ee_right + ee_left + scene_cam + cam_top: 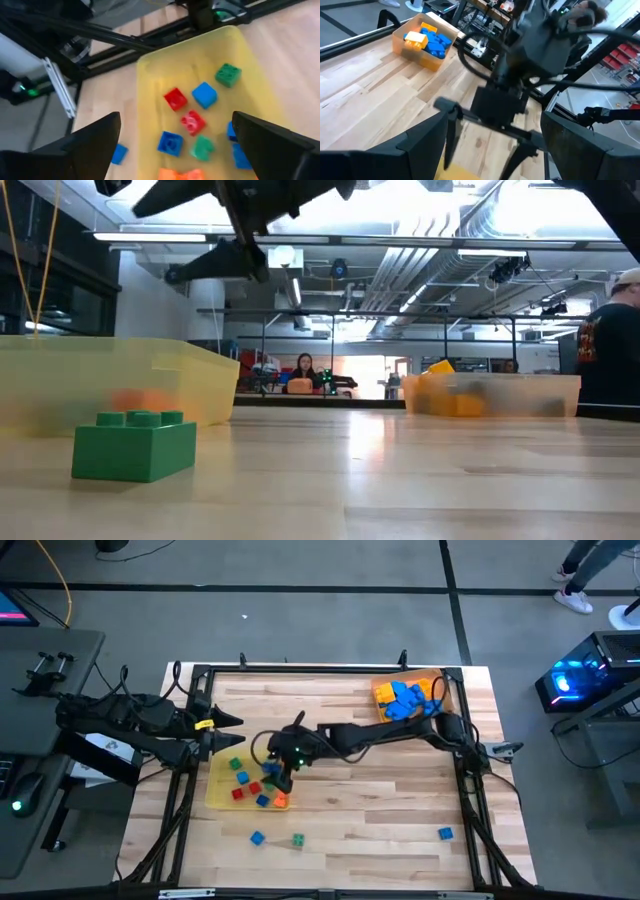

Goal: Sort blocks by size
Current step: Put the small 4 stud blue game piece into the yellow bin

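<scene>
A yellow tray (222, 790) at the table's left holds several small blocks (192, 120): red, blue, green and orange cubes. My right gripper (175, 150) hangs open above the tray's right part (281, 778), with nothing between its fingers. An orange tray (428, 685) at the far right holds larger blue and orange blocks (403, 700). Loose on the table near the front edge are a blue block (257, 837), a green block (298, 839) and another blue block (445, 833). My left gripper (232, 730) waits open at the table's left edge, above the tray's far end.
A black frame (330, 668) runs around the table's edges. Bare wood lies between the two trays and along the near right. In the low view the green block (135, 445) stands close, and people (303, 370) show in the room beyond.
</scene>
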Tool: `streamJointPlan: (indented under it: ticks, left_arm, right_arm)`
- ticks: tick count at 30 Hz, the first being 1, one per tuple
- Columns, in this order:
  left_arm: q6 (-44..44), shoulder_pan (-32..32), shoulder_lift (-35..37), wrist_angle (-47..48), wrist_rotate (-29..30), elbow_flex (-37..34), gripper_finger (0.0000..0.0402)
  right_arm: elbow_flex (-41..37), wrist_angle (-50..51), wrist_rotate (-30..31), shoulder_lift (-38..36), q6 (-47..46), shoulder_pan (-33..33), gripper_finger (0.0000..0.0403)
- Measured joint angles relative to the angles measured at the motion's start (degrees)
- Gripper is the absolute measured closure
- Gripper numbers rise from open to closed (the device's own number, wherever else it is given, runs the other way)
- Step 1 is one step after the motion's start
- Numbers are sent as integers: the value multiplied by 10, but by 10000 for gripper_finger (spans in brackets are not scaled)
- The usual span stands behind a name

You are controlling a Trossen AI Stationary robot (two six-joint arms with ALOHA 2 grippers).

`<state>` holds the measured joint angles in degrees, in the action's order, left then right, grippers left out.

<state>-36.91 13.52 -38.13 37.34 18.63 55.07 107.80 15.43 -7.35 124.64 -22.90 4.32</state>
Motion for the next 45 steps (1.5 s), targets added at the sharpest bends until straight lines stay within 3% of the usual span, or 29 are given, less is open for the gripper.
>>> streamJointPlan:
  ticks: [4,9,11,15,19,26,30,39,45]
  left_arm:
    - [-33,0,-6,-6,-19,0,94]
    - [-143,38,-66,30,-209,1,94]
    - [-200,95,-112,69,-236,0,95]
    - [-326,226,-223,91,-236,0,99]
    - [-475,318,-331,84,-231,1,101]
    - [-664,359,-447,61,-154,7,101]
    - [-686,343,-499,47,-145,13,101]
    - [-575,293,-626,145,-151,132,101]
    - [-575,281,-651,155,-152,146,101]
  right_arm:
    - [69,124,17,-6,72,-6,20]
    - [127,320,133,-34,152,-15,19]
    - [133,385,181,-49,160,-24,19]
    - [133,498,240,-75,140,-48,19]
    - [133,573,272,-91,121,-71,18]
    - [133,577,283,-95,139,-101,18]
    - [133,556,282,-95,164,-117,18]
    - [132,555,257,-95,169,-145,18]
    - [132,559,256,-95,170,-146,18]
